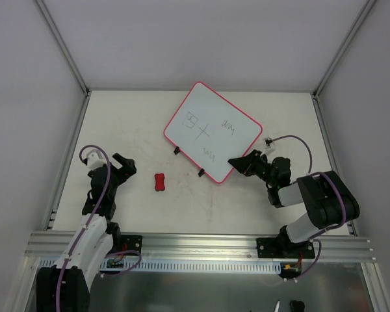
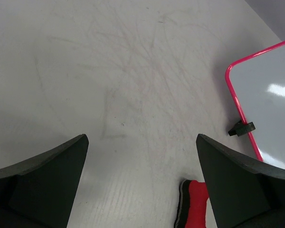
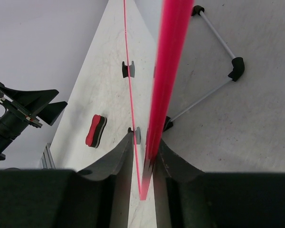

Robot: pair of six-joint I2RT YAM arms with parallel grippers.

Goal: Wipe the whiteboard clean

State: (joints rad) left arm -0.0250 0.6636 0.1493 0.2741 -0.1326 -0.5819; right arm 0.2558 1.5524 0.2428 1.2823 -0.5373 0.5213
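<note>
The whiteboard (image 1: 211, 130), white with a pink-red frame, lies turned at an angle at the table's middle right. It carries thin dark scribbles (image 1: 195, 121) and two black clips (image 1: 176, 151) on its near-left edge. My right gripper (image 1: 237, 162) is shut on the board's near right corner. In the right wrist view the jaws (image 3: 145, 152) pinch the pink frame (image 3: 168, 71). My left gripper (image 1: 125, 166) is open and empty, left of the red eraser block (image 1: 159, 182). The left wrist view shows the eraser (image 2: 195, 204) by the right finger and the board's corner (image 2: 270, 109).
Grey enclosure walls and metal posts ring the table. An aluminium rail (image 1: 201, 244) runs along the near edge by the arm bases. In the right wrist view the eraser (image 3: 96, 130) and the left arm (image 3: 23, 107) show at the left.
</note>
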